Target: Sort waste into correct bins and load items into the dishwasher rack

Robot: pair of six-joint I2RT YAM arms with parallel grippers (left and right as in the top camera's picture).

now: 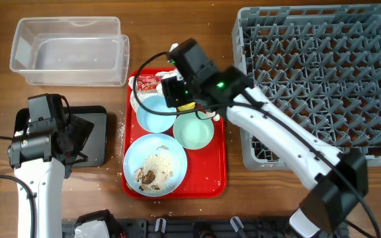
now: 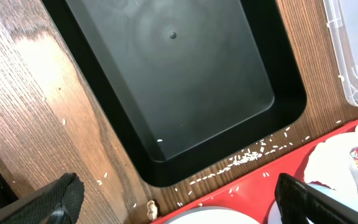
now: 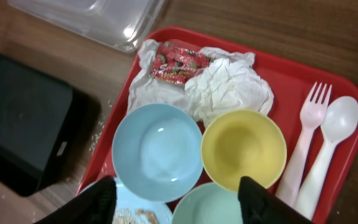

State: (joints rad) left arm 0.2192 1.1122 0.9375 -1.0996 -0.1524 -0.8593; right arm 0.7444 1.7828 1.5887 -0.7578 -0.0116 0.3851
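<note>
On the red tray (image 1: 217, 178) lie a large light blue plate (image 1: 155, 165) with rice crumbs and brown bits, a small light blue bowl (image 3: 157, 151), a mint green bowl (image 1: 194, 131), a yellow bowl (image 3: 243, 148), a crumpled white napkin (image 3: 229, 87), a red-and-white wrapper (image 3: 178, 62), and a white fork (image 3: 306, 134) and spoon (image 3: 331, 143). My right gripper (image 3: 176, 199) hangs open and empty above the bowls. My left gripper (image 2: 179, 202) is open and empty over the black tray's (image 2: 185, 81) near corner. The clear tub (image 1: 70, 51) stands at the back left. The grey rack (image 1: 323, 79) is on the right.
Loose rice grains (image 2: 253, 155) lie on the wood between the black tray and the red tray. A small crumb (image 2: 152, 210) sits by the red tray's corner. The right arm (image 1: 276, 132) stretches across the rack's front left corner.
</note>
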